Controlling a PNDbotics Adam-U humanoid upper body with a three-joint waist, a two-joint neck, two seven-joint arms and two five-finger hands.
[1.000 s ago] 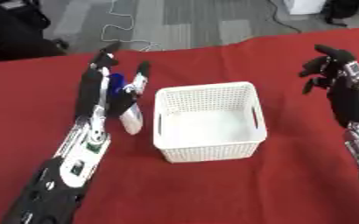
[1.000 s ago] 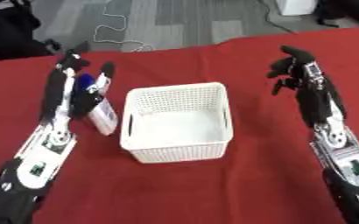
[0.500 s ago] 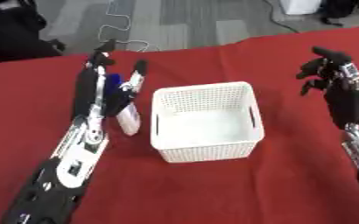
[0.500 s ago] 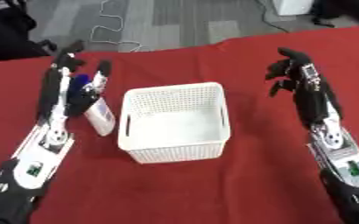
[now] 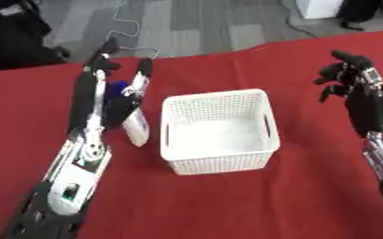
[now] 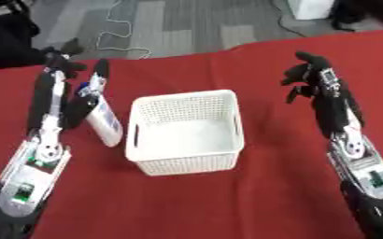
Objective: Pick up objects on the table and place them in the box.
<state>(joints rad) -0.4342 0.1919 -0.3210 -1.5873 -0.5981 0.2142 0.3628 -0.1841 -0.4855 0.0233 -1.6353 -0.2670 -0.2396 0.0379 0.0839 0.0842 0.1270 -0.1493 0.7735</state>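
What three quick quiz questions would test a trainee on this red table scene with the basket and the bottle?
1. True or false: the white basket already holds an object.
2. Which robot hand is at the white bottle with the blue cap: A) left robot hand, B) right robot hand?
3. Fill in: the bottle stands to the basket's ____ on the red tablecloth.

Key: 1. False, it looks empty. 2. A; its fingers look straight, beside the bottle. 3. Left.
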